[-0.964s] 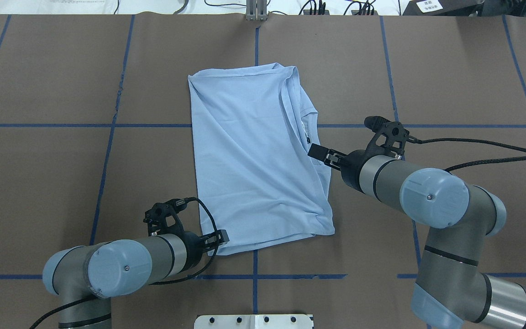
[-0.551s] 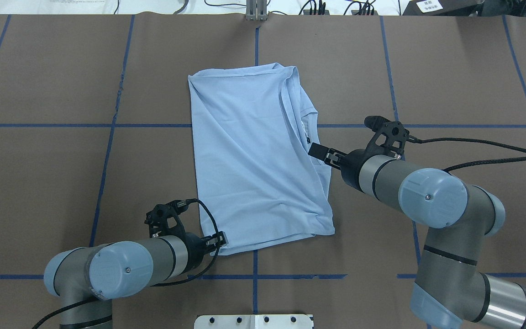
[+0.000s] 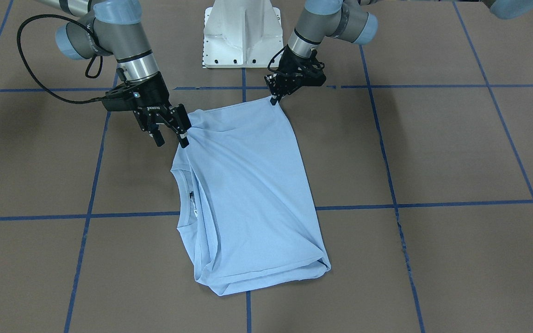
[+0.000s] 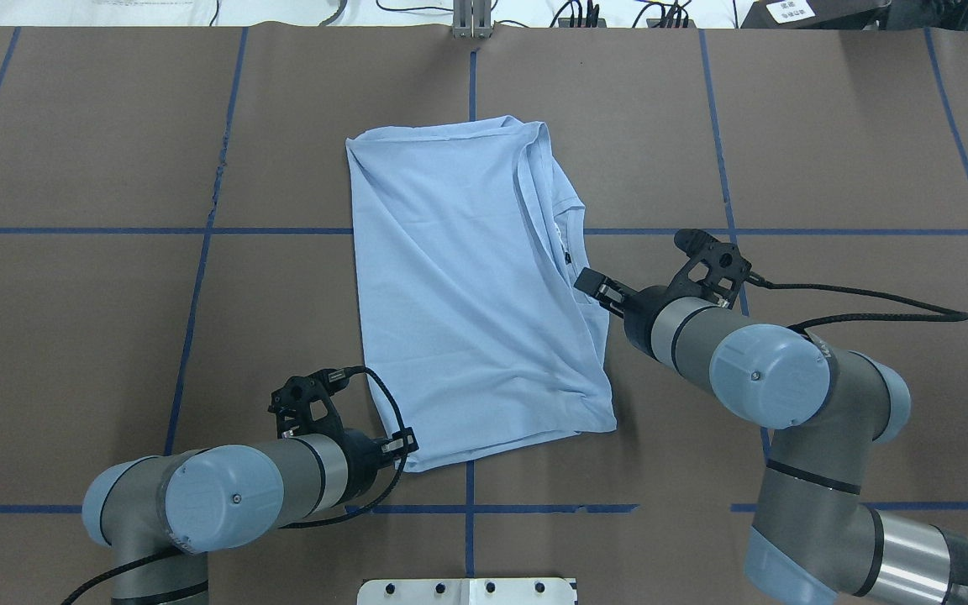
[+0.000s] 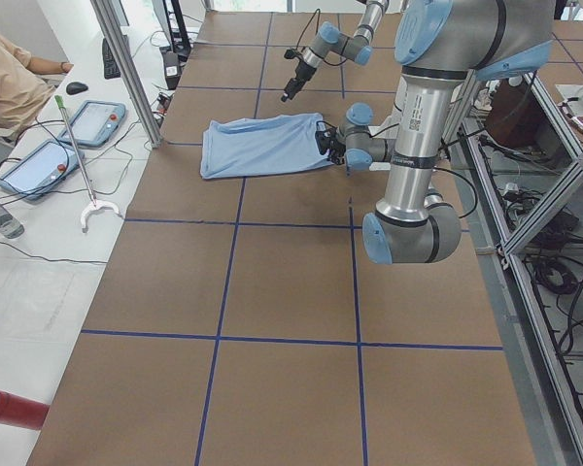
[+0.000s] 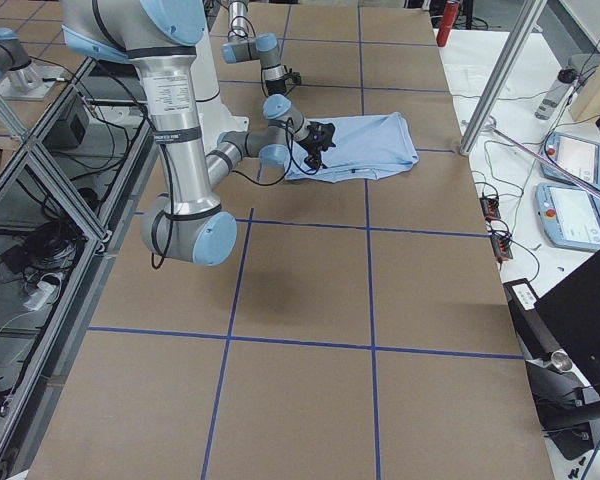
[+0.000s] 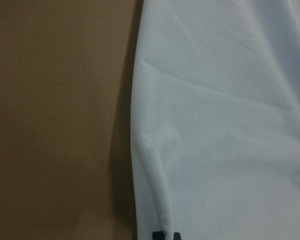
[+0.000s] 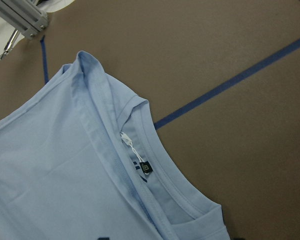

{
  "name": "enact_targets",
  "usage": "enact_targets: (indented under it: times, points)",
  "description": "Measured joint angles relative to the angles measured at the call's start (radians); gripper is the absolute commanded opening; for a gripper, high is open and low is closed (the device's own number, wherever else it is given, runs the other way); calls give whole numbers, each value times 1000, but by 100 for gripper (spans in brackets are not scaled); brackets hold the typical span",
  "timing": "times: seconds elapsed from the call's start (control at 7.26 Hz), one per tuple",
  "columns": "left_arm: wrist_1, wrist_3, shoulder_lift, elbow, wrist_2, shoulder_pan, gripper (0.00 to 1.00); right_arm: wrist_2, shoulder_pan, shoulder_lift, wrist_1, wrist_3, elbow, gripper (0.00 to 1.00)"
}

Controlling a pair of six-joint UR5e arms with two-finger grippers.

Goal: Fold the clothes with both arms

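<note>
Clock refs are from the overhead view, 12 = away from the robot. The T-shirt is lying mid-bench, already doubled lengthwise. Its long axis is running 12–6, with the collar and label sitting on the 3 o'clock edge. The print isn't showing.

My left end effector is sitting low at the shirt's 7 o'clock corner, closed down on the hem. The wrist cam is showing cloth rising right up to the fingertips. I'm reading that as the anchor: pinching that corner is stopping the near edge dragging while the other side gets sorted.

My right end effector is sitting at the 3–4 o'clock edge, just robot-side of the collar. It's spread wide and gripping nothing that I can see. One finger is hovering over the folded edge where creases are bunching, and the other is out over bare bench. With it angled in that flat, I'm guessing it's lining up to get under both layers, not just the top one.

My judgement is that the fold is partway, with the cross fold not started. I'm watching for the right side grabbing a single layer or snagging the collar, either of which would be skewing the fold. It's thin jersey, so I'm expecting sag and slip once it's lifted.
</note>
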Motion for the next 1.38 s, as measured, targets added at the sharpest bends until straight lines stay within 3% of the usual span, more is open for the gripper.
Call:
enact_targets:
  times: [0.28,0.69,0.96,1.38]
  points:
    - [-1,1,-5,0,-1,1,0,-50,-39,42,-107,104,-51,89]
    - [-3,3,-5,1,-4,1,0,-52,-46,123,-178,119,-146,89]
    - [-8,4,-5,13,-4,2,0,-25,-48,134,-300,108,-114,88]
    - [-12,6,-4,25,-2,2,0,-23,-65,137,-350,107,-93,84]
